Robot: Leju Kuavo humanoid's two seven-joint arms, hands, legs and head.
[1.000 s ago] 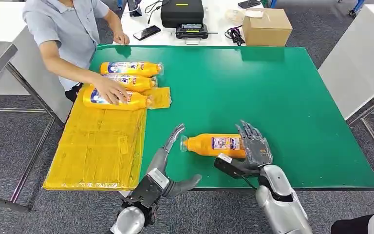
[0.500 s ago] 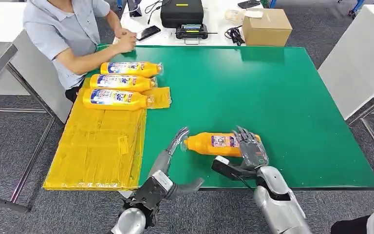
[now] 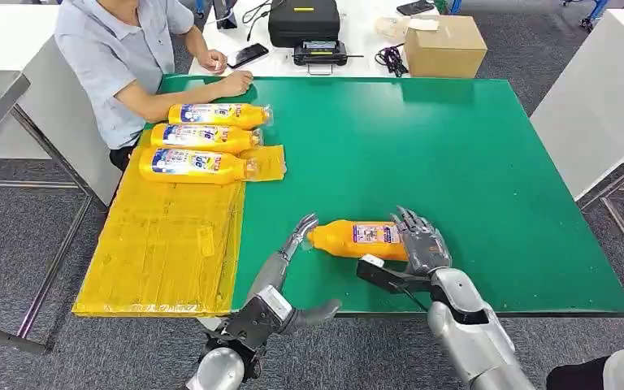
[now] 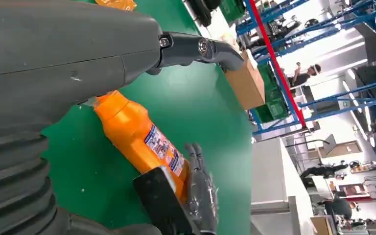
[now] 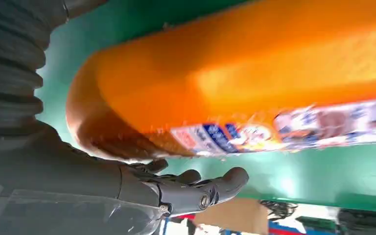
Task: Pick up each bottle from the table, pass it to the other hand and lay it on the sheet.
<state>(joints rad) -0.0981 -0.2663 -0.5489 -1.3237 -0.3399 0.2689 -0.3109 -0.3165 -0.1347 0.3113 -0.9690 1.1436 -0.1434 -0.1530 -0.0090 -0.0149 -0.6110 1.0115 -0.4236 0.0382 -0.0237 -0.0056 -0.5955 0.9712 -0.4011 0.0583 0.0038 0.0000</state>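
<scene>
Right hand (image 3: 419,244) is open at the base end of the orange bottle (image 3: 357,240), which lies on its side on the green table (image 3: 471,162), fingers not yet curled around it. Left hand (image 3: 288,260) reaches forward, fingers spread and holding nothing, fingertips well above the bottle's cap end.

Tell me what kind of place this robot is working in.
Probably a robot test or data-collection lab inside an industrial hall. A green table with a yellow sheet is staged for the bottle task, a person sits beside it, and blue racking stands behind.
</scene>
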